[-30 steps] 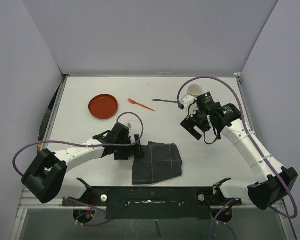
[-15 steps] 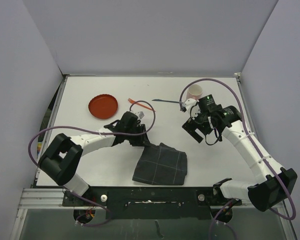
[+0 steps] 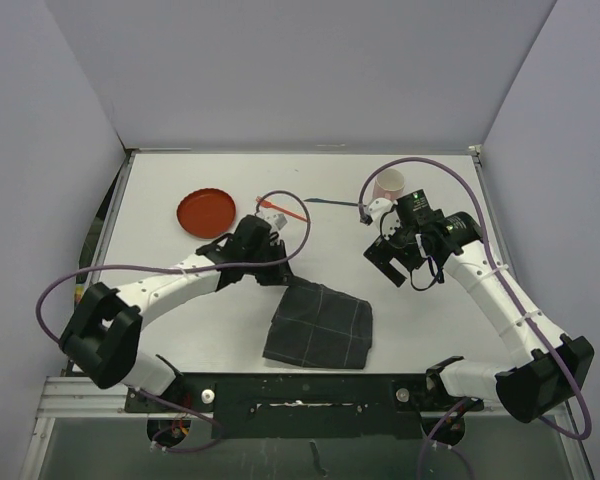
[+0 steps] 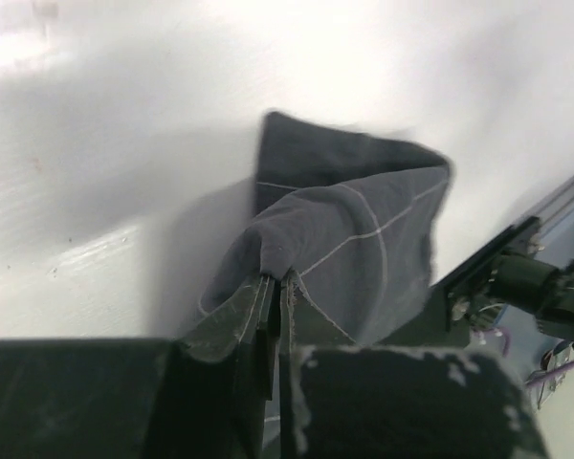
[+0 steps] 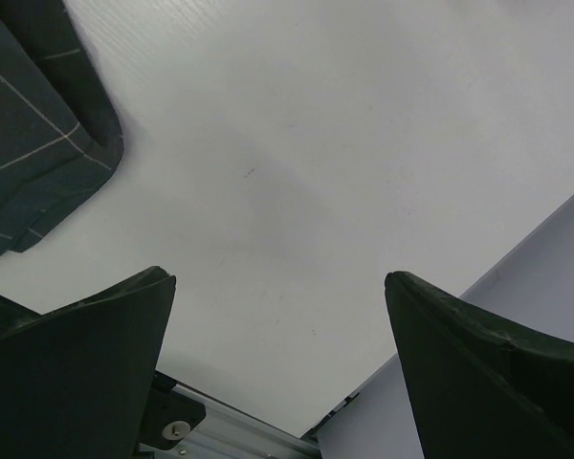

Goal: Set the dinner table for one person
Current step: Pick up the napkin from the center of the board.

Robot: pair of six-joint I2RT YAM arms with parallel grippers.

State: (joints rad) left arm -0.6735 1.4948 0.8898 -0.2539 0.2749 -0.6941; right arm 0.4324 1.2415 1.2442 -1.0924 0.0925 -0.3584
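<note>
Presently we list: left hand [image 4: 275, 279], clamped on the far-left corner of the cloth mat [image 3: 320, 325], which trails near-right across the worktop [image 3: 210, 320]. Right hand [image 3: 390, 262]: wide, empty, right of the mat, the farther one. Plate [image 3: 205, 213]: beyond the mat, leftward. Fork [image 3: 294, 213]: partly masked by cable; mat's underside hidden.

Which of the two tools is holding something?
The left tool, shut on a corner of the dark cloth; the right tool is wide open, holding nothing.

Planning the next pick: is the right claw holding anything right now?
No, the right claw is open, with only the dinner table showing between its jaws.
</note>
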